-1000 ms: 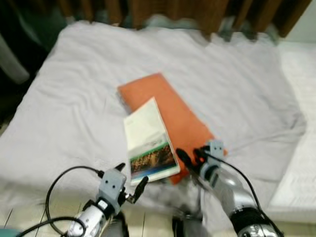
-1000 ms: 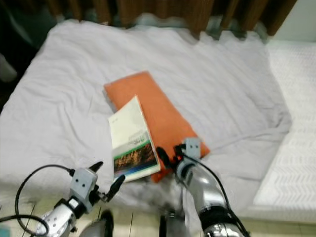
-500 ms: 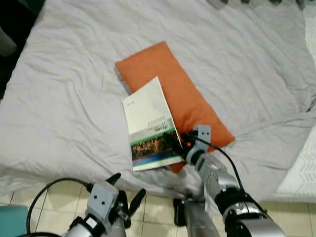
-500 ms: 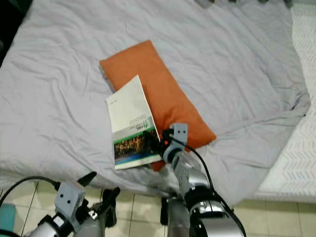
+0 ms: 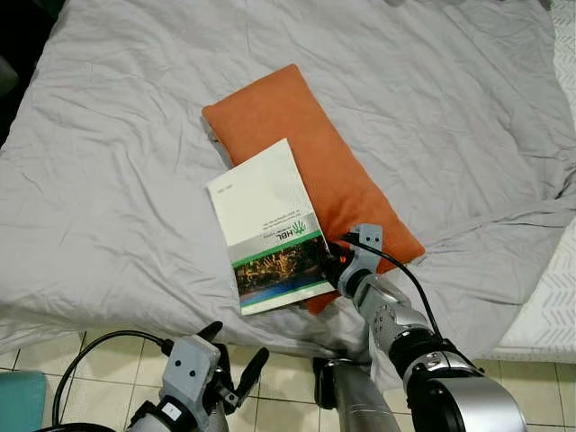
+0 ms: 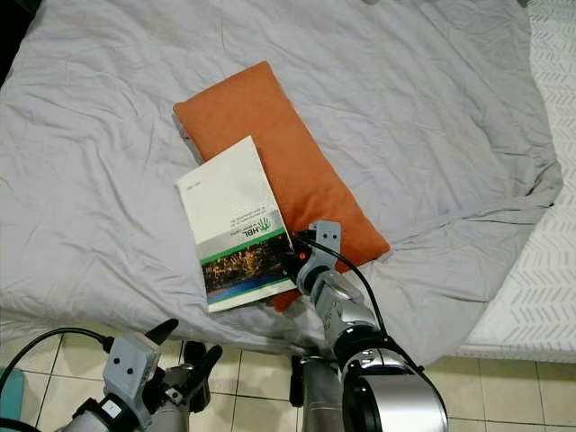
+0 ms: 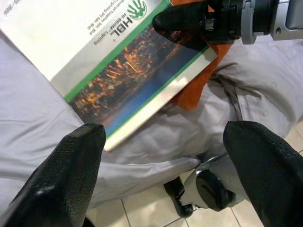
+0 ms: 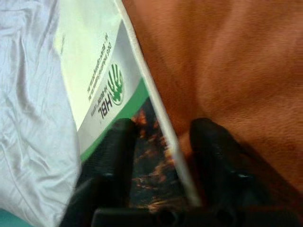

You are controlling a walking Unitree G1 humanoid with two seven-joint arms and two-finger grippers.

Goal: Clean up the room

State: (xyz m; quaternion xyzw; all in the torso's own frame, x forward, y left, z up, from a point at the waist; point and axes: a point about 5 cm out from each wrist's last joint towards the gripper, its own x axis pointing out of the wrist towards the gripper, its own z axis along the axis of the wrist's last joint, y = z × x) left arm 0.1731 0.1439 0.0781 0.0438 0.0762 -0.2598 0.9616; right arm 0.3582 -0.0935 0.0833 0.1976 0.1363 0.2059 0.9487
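Note:
A thin book [image 5: 268, 225] with a white cover, a green stripe and a night city photo lies on the bed, its right side resting on an orange pillow [image 5: 301, 153]. My right gripper [image 5: 328, 262] is at the book's near right edge, open. In the right wrist view the gripper [image 8: 163, 125] straddles that edge, one finger over the cover, the other on the pillow. My left gripper [image 5: 232, 358] hangs open outside the bed's near edge, over the floor; the left wrist view looks between its fingers [image 7: 71, 165] at the book [image 7: 94, 61].
A wrinkled grey sheet [image 5: 117, 180] covers the bed. A white textured mattress [image 5: 553, 310] adjoins it at the right. Pale floor tiles [image 5: 279, 405] run along the near edge, with a teal object [image 5: 18, 400] at the bottom left.
The camera has tilted down over the bed. My right gripper came down a little at the book's edge. My left gripper shifted at about the same height.

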